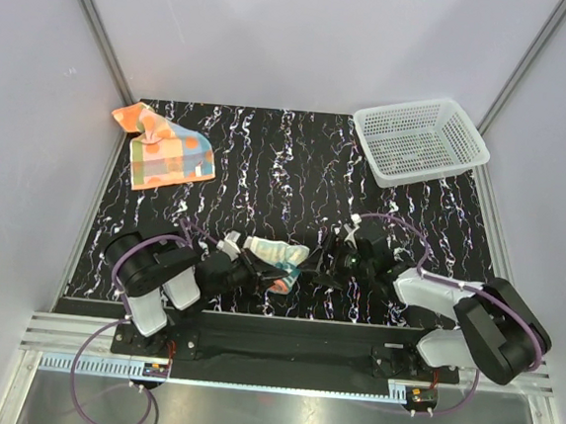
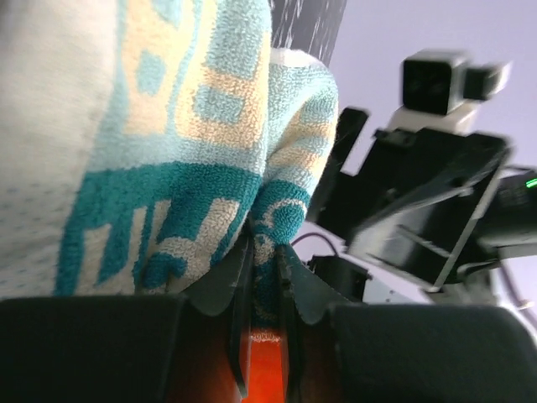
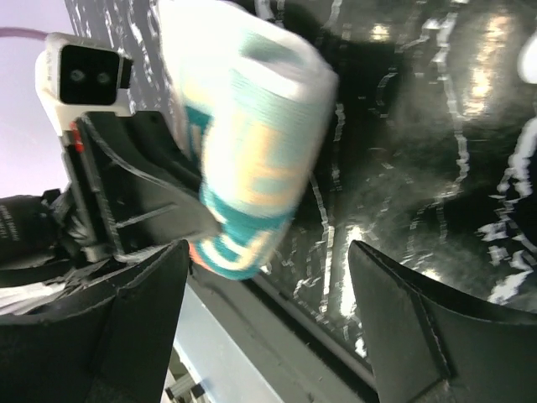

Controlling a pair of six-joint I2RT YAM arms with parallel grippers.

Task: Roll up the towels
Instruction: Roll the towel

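Two towels on table (image 1: 267, 171). Cream towel (image 1: 277, 259), rolled, near front centre, clamped in left pincer (image 1: 256, 265); right pincer (image 1: 320, 265) open just beside it. Orange towel (image 1: 165, 149) lies unrolled at far left corner.

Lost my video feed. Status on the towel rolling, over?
Left claw shut on cream terry towel with teal lettering, partly rolled. Right claw open, facing it. Orange patchwork towel lies unrolled far left. White plastic mesh basket far right, apart.
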